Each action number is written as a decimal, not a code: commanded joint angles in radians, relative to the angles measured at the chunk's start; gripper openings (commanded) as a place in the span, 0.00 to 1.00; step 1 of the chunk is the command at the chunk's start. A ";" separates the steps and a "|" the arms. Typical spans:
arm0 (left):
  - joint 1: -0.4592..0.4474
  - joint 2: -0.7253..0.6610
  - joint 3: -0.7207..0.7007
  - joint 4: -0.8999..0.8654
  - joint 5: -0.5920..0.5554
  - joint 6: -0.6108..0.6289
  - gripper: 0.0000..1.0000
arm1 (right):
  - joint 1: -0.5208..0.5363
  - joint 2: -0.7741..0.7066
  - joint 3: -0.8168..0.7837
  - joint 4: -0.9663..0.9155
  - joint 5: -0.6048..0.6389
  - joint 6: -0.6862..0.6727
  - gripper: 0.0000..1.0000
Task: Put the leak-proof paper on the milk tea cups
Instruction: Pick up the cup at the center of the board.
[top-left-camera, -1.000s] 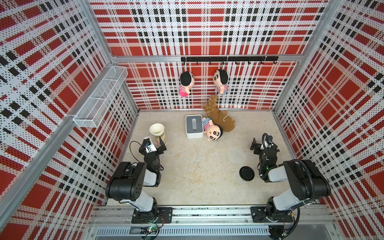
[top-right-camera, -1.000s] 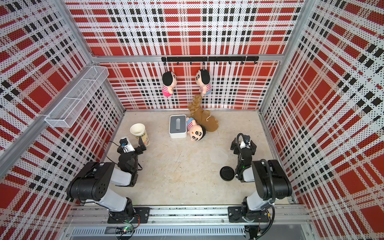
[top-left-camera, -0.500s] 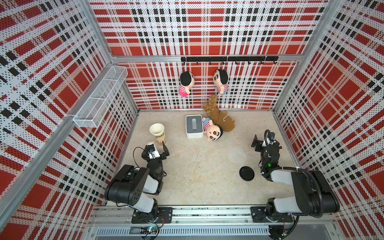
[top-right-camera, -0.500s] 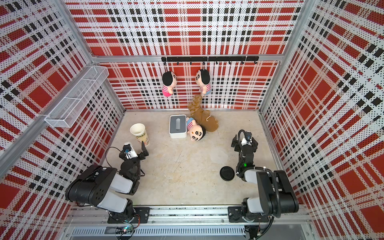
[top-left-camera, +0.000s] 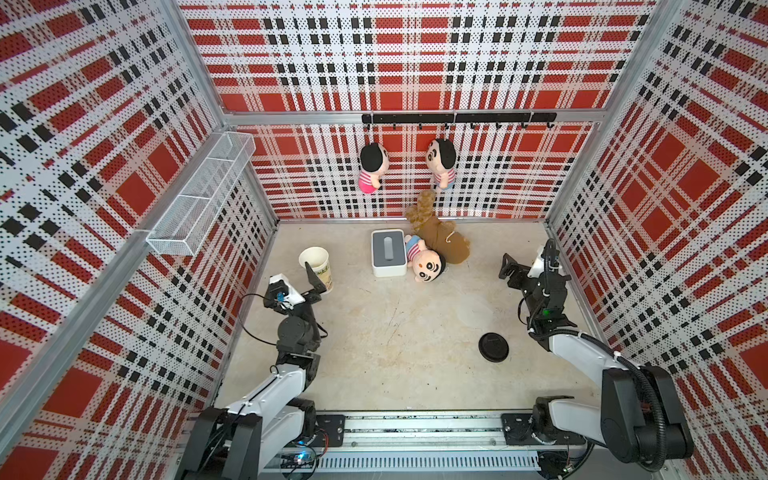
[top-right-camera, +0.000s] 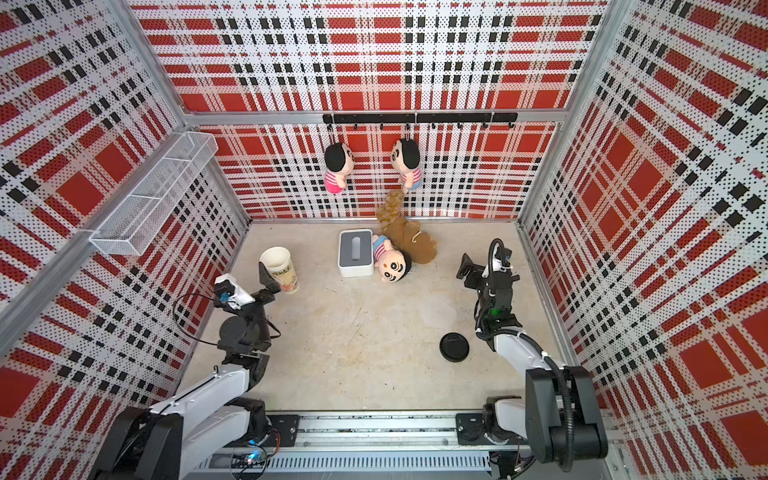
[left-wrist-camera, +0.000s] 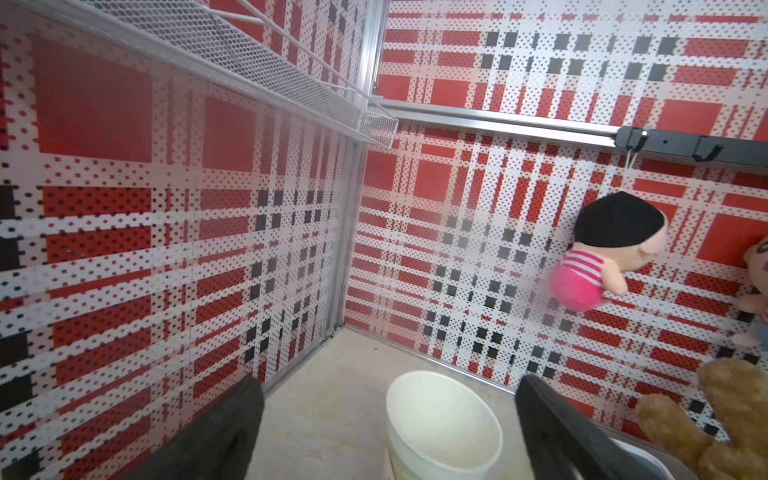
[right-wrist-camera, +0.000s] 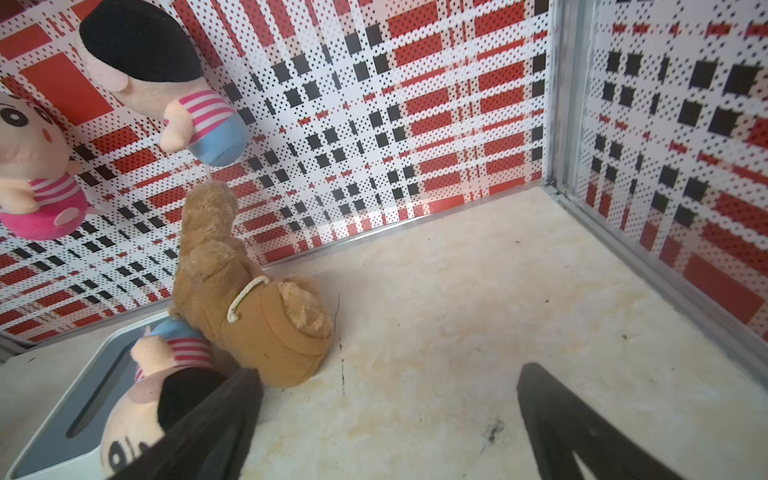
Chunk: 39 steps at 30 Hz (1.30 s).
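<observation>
The milk tea cup (top-left-camera: 316, 266) (top-right-camera: 279, 269) stands upright and open at the back left of the floor. My left gripper (top-left-camera: 300, 282) (top-right-camera: 254, 286) is open just in front of it. In the left wrist view the cup's white mouth (left-wrist-camera: 441, 422) lies between the spread fingers (left-wrist-camera: 232, 419), untouched. A faint pale round sheet, the leak-proof paper (top-left-camera: 475, 311) (top-right-camera: 436, 310), lies flat on the floor right of centre and barely stands out. My right gripper (top-left-camera: 524, 266) (top-right-camera: 482, 266) hovers open beyond it, near the right wall. Only bare floor shows between its fingers (right-wrist-camera: 552, 415).
A white box with a grey slotted top (top-left-camera: 388, 253) stands at the back centre, with a doll (top-left-camera: 427, 268) and a brown plush (top-left-camera: 442, 243) against it. A black round lid (top-left-camera: 493, 347) lies near the right arm. Two dolls (top-left-camera: 372, 170) hang on the back wall. A wire basket (top-left-camera: 203, 195) juts from the left wall.
Both arms have drawn their elbows back and raised their grippers. The right gripper has moved toward the back wall. Both grippers have stayed open, and nothing on the floor has moved.
</observation>
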 joint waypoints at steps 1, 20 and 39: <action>-0.001 0.056 0.044 -0.188 0.180 0.050 0.98 | 0.005 0.008 0.020 -0.021 -0.032 0.057 1.00; 0.056 0.380 0.236 -0.245 0.280 0.113 0.98 | 0.015 0.029 0.024 -0.001 -0.040 0.057 1.00; 0.119 0.413 0.358 -0.452 0.288 0.142 0.98 | 0.016 0.088 0.032 0.059 -0.070 0.079 1.00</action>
